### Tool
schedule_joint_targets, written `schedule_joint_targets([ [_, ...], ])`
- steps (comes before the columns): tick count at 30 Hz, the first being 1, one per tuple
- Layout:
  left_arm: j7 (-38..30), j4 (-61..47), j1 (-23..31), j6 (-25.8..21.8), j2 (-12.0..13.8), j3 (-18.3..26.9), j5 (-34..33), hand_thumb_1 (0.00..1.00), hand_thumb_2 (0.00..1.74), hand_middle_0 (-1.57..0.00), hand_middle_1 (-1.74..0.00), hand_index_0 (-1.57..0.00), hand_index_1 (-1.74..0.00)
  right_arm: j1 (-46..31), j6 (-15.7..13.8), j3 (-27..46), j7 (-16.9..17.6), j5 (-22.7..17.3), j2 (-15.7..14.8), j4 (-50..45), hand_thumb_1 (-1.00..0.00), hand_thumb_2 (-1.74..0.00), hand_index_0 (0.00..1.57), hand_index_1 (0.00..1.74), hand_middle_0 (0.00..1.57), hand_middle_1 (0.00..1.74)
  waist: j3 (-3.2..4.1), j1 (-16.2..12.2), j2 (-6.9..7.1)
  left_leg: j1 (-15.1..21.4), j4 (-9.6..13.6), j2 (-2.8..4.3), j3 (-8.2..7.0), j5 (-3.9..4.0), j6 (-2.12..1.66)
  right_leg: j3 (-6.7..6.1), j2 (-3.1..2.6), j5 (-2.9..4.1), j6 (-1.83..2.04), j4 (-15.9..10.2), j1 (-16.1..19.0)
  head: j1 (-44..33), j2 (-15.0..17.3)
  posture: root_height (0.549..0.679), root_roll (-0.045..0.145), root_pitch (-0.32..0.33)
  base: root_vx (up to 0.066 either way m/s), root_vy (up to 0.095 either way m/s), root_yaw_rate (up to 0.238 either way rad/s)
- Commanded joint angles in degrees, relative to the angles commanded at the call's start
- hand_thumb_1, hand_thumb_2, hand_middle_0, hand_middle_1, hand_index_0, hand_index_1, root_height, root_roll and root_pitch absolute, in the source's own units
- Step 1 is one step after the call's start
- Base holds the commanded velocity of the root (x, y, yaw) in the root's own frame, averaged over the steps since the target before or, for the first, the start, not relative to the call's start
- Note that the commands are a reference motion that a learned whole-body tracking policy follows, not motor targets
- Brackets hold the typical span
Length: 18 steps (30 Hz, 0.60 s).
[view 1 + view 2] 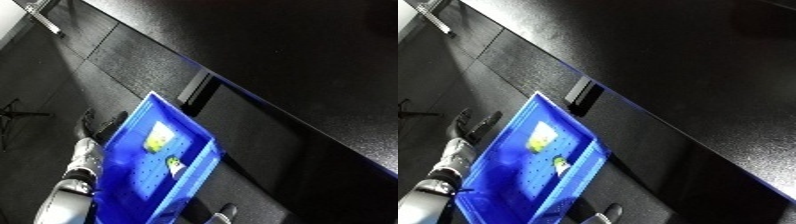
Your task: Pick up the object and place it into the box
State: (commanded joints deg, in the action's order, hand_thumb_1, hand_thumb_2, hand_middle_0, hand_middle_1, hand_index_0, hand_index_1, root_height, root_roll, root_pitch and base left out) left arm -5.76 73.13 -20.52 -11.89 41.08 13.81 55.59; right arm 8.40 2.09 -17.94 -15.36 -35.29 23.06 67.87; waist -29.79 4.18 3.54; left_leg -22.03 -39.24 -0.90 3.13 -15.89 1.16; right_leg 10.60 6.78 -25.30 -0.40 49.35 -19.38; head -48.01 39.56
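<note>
The whole picture is strongly tilted. A blue bin [133,175] fills the lower left, its perforated floor showing. Two things lie in it: a white packet with a yellow-green item [160,137] and a smaller white and yellow-green piece [175,165] near the bin's right wall. My left hand [99,124] is against the outside of the bin's left wall, with its dark fingers pointing up fairly straight. Of my right hand [225,213] only fingertips show, at the lower edge just right of the bin. Neither hand holds an object.
A long dark table top [293,60] runs diagonally across the upper right, its edge [266,107] catching blue light. A dark flat block [580,92] lies at the bin's far corner. Dark floor lies to the left, with a metal leg [40,17] at the top left.
</note>
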Motion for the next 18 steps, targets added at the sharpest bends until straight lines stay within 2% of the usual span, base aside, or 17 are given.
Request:
schedule_joint_targets([
  [6,5.11,-1.19,0.70,2.93,-1.52,-1.93,-0.66,0.00,0.00,0.00,0.00,0.00,0.00,-0.30,0.03,0.00,0.10,-1.41,0.10,-0.49,0.00,0.00,0.00,0.00,0.00,0.00,0.00,0.12,-0.50,0.19,0.06,-0.43,0.04,-0.28,0.11,0.08,0.20,0.21,0.02,-0.49,0.24,2.64,0.31,0.626,0.035,-0.061,-0.006,-0.009,0.008],
  [10,12.11,-2.22,0.89,5.89,-2.97,-4.02,-1.23,0.00,0.00,0.00,0.00,0.00,0.00,-0.26,-0.31,0.28,0.56,-1.55,0.19,-0.82,0.00,0.00,0.00,0.00,0.00,0.00,0.00,-0.12,-1.01,0.52,0.07,-0.69,-0.19,-0.65,0.28,-0.11,0.22,0.59,0.25,-0.90,0.31,7.43,0.55,0.627,0.034,-0.061,-0.012,-0.008,-0.030],
  [14,18.85,-3.66,1.98,6.90,-4.99,-7.37,-4.37,0.00,0.00,0.00,0.00,0.00,0.00,0.04,-2.91,0.78,2.08,-2.50,0.81,-1.66,0.00,0.00,0.00,0.00,0.00,0.00,0.00,-0.60,-1.80,0.64,-0.54,-0.74,-0.69,-1.28,0.40,-0.49,0.28,1.23,0.64,-1.37,0.18,13.69,-0.18,0.628,0.032,-0.059,-0.032,0.006,-0.131],
  [18,20.97,-5.40,3.67,6.79,-6.60,-10.66,-8.76,0.00,0.00,0.00,0.00,0.00,0.00,0.58,-5.75,2.04,5.26,-3.82,2.27,-4.62,0.00,0.00,0.00,0.00,0.00,0.00,0.00,-1.60,-3.13,0.65,-1.37,-0.69,-1.47,-1.89,0.44,-1.39,0.23,1.89,0.87,-1.84,-0.26,17.46,-1.93,0.629,0.033,-0.058,-0.039,0.052,-0.195],
])
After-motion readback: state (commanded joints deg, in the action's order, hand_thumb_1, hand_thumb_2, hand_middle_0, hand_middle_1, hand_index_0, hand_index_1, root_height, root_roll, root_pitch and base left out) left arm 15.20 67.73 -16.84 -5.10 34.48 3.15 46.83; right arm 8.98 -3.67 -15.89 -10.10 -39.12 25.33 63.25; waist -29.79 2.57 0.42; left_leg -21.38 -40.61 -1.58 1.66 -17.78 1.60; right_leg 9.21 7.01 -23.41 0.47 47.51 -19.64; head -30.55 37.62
